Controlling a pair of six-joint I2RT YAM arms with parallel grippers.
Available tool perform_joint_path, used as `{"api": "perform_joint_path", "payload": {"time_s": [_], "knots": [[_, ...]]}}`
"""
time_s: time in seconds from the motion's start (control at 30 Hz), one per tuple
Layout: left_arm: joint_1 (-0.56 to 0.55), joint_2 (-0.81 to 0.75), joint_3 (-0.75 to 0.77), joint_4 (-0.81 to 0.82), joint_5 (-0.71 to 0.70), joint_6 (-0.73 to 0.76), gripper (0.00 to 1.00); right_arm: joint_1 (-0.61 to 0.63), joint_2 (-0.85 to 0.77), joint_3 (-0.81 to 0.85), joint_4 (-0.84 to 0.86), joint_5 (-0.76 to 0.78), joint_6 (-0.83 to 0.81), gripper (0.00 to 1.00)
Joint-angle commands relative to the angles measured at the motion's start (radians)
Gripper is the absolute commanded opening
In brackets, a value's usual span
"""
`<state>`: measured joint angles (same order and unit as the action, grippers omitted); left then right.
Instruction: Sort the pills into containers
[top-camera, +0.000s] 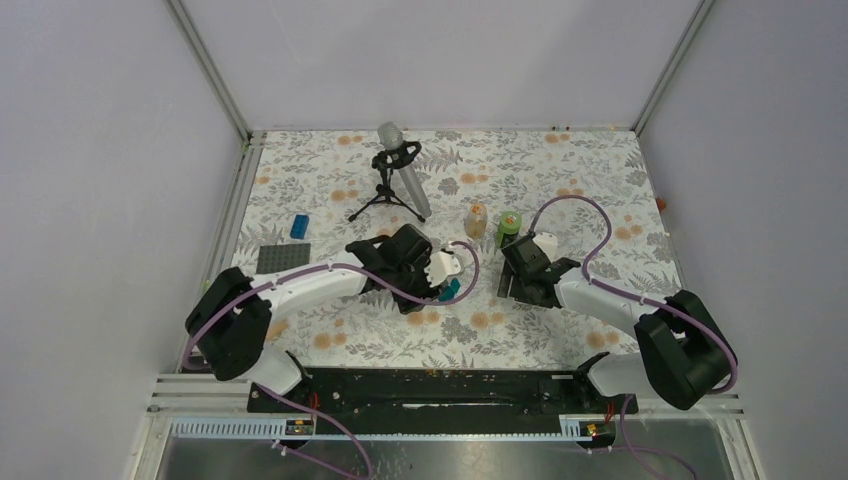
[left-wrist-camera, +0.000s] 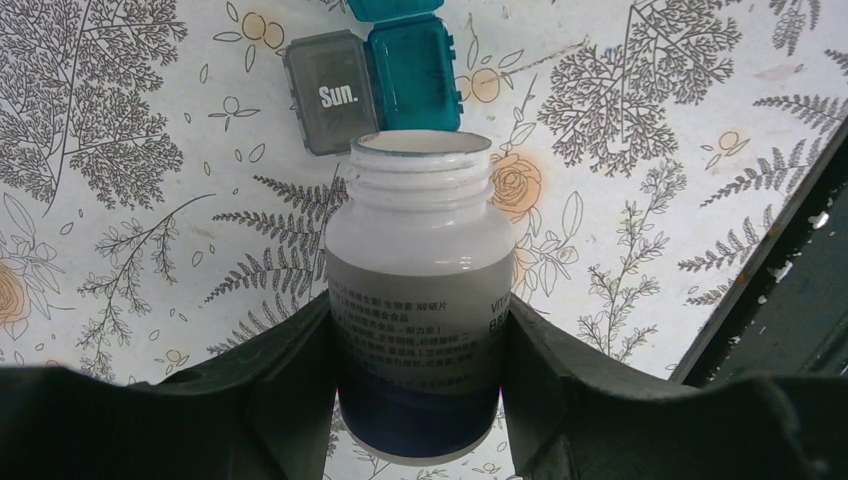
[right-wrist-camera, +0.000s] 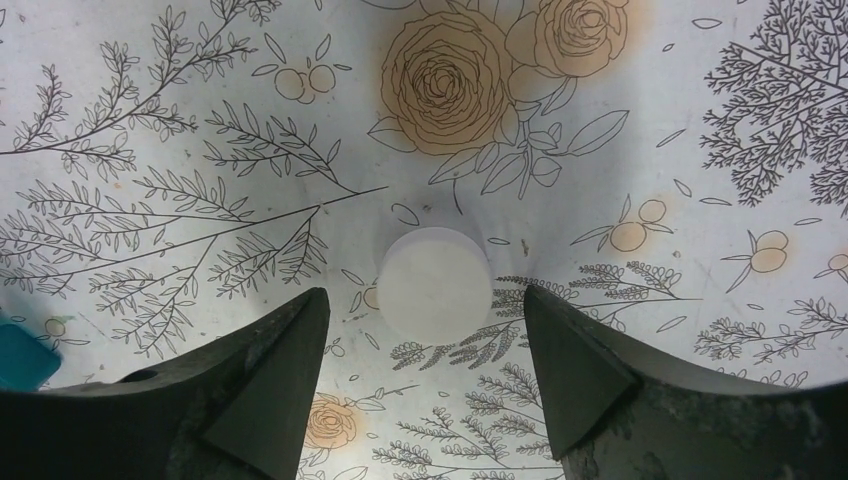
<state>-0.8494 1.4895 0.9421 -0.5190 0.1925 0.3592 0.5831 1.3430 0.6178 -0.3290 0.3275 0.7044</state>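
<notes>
My left gripper (left-wrist-camera: 420, 400) is shut on an open white pill bottle (left-wrist-camera: 420, 270) with a blue base, its uncapped mouth pointing at the teal pill organizer (left-wrist-camera: 413, 72). The organizer's grey "Sun." lid (left-wrist-camera: 330, 92) stands open. In the top view the left gripper (top-camera: 440, 268) and bottle (top-camera: 446, 262) hang just above the organizer (top-camera: 449, 291). My right gripper (right-wrist-camera: 425, 335) is open and empty, its jaws apart above a round white cap (right-wrist-camera: 434, 283) lying on the floral table. It shows in the top view (top-camera: 522, 266) right of centre. No pills are visible.
An orange-capped bottle (top-camera: 476, 220) and a green-capped bottle (top-camera: 510, 228) stand behind the right gripper. A microphone on a tripod (top-camera: 400, 172) stands at the back. A blue block (top-camera: 299, 227) and a grey plate (top-camera: 283, 258) lie on the left. A dark rail runs along the front edge (left-wrist-camera: 790, 290) of the table.
</notes>
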Motion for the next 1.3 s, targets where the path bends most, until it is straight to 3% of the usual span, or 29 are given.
{"api": "perform_joint_path", "payload": {"time_s": [0.0,0.5,1.27], "knots": [[-0.012,0.039,0.075,-0.002,-0.041,0.018,0.00,-0.003,-0.015,0.032,0.016,0.001,0.004,0.80],[-0.077,0.180,0.189,-0.117,-0.188,0.036,0.00,-0.003,-0.101,-0.040,0.052,0.037,0.047,0.82],[-0.160,0.286,0.322,-0.262,-0.411,0.024,0.00,-0.005,-0.055,-0.073,0.054,0.022,0.086,0.79]]}}
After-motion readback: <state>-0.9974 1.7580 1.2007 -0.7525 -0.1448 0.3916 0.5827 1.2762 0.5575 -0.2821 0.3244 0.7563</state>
